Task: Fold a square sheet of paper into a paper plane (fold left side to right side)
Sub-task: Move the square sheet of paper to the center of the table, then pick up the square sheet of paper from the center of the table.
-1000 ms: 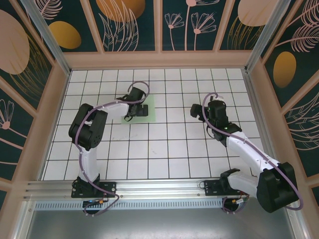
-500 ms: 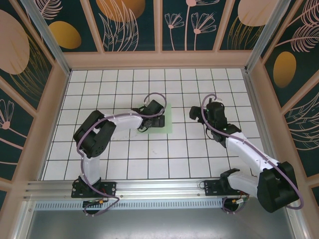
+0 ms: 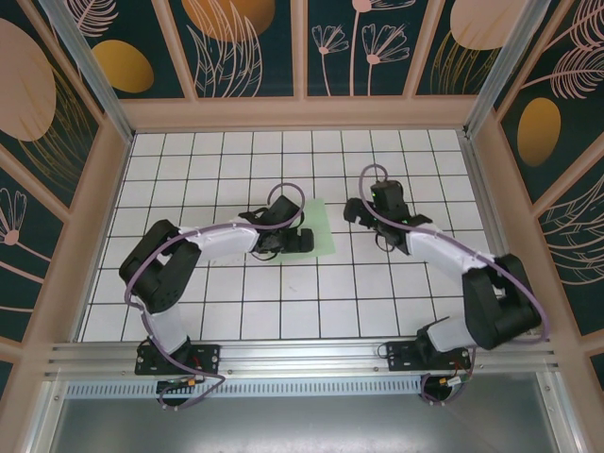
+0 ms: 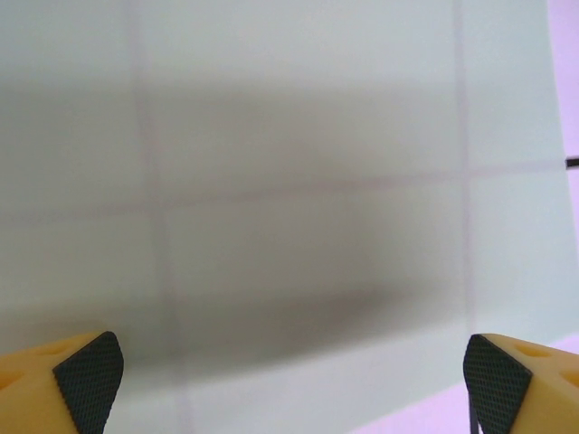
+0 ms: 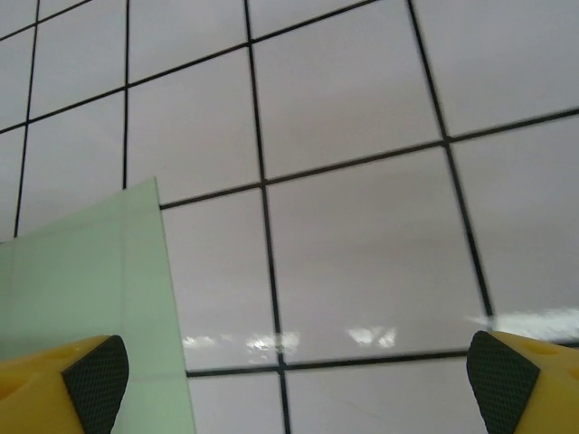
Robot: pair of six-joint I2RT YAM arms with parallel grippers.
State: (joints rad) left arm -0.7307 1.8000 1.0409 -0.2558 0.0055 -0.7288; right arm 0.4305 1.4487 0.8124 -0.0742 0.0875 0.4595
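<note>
Yellow fingers with black pads are seen at the bottom corners of the left wrist view. They are spread wide, with nothing held between them. The left gripper is poised low over the near left part of the sheet. A soft shadow is cast across the pale green paper, and grid lines can be faintly made out through it. The sheet is laid flat on the white tiled table, with tiles spread on every side of it. Just right of the sheet, the right gripper is hung over bare tiles, clear of the paper. Its fingers are likewise set wide apart and empty. From the right wrist, a corner of the sheet is caught at the left. Farther back from the sheet, wood-framed panels painted with leaves are ranged.
</note>
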